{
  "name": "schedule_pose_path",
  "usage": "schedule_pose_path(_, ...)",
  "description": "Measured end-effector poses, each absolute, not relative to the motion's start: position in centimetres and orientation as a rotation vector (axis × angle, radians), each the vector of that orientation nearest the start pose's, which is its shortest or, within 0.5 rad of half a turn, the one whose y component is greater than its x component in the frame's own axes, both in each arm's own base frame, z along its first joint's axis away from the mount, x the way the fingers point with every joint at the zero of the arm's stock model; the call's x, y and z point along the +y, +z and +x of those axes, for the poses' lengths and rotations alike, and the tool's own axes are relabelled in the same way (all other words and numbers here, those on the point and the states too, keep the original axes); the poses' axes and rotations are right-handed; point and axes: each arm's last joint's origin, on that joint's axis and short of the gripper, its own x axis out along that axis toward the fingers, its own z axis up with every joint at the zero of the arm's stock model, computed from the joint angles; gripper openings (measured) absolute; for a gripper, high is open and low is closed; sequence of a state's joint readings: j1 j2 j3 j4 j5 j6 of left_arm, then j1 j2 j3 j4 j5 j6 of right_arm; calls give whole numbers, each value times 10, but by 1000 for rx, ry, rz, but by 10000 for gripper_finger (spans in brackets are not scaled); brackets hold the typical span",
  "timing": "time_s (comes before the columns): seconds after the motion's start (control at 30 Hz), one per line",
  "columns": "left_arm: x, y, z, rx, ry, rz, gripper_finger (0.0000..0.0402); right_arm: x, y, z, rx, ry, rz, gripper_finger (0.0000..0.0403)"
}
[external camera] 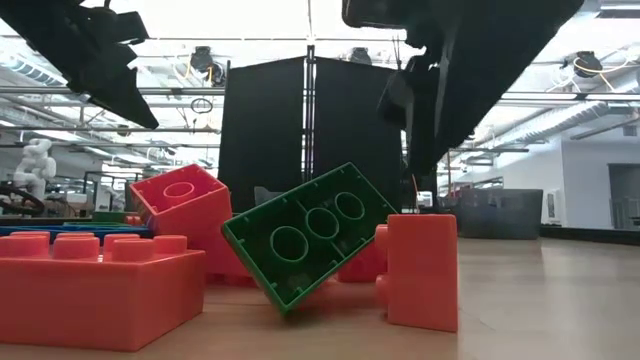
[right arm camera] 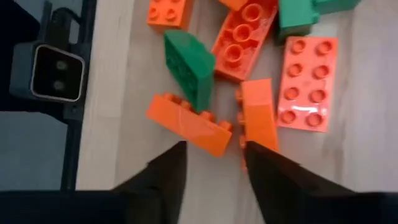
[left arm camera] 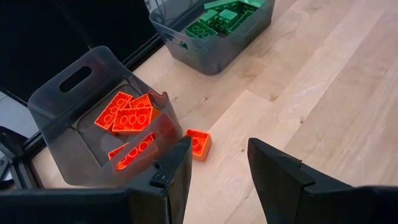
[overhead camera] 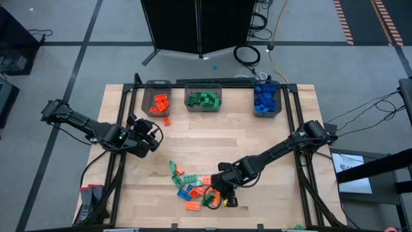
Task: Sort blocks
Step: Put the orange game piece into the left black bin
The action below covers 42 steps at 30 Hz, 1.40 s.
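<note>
Both fingers of the right end effector (right arm camera: 211,158) stand parted, empty, above orange blocks (right arm camera: 189,124).

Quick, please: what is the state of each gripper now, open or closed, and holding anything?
Left gripper: open, empty, near the bin with orange blocks.
Right gripper: open, holding nothing, low over the loose blocks.

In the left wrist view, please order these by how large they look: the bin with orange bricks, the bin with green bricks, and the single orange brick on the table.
1. Bin with orange bricks, largest, though it is nearest the camera.
2. Bin with green bricks, partly cut off, but clearly smaller in view than the first.
3. Single orange brick, clearly smallest.
</note>
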<state>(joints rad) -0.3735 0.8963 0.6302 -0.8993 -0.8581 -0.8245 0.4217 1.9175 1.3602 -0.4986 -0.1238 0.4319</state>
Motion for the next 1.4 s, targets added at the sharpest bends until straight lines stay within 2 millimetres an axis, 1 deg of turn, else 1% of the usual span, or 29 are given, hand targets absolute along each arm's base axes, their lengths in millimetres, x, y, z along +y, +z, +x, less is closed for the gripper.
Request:
schedule_pose_path(0.1,-31,224,140,687,767,-66,160,164,189,360,1139,230,212,201)
schedule_pose_path(0.17,-31,224,140,685,767,-66,160,163,188,359,1155,204,189,220)
schedule_pose_path(0.3,-31,224,140,683,769,-70,160,159,187,358,1184,191,185,228)
schedule_pose_path(0.53,-31,224,140,682,770,-72,160,159,173,366,1175,224,156,210)
schedule_pose_path(0.67,-31,224,140,682,770,-72,160,158,168,370,1168,252,151,206)
schedule_pose_path(0.87,-31,224,140,683,770,-72,160,156,163,370,1171,245,125,205)
schedule_pose_path(0.93,-31,224,140,683,770,-72,160,154,159,370,1156,240,137,202)
schedule_pose_path(1.13,-31,224,140,690,763,-72,160,150,144,363,1156,195,265,190)
schedule_pose_path(1.23,-31,223,140,696,759,-75,160,150,143,363,1148,187,273,169)
schedule_pose_path(1.4,-31,223,140,698,757,-72,160,150,142,363,1149,189,262,107)
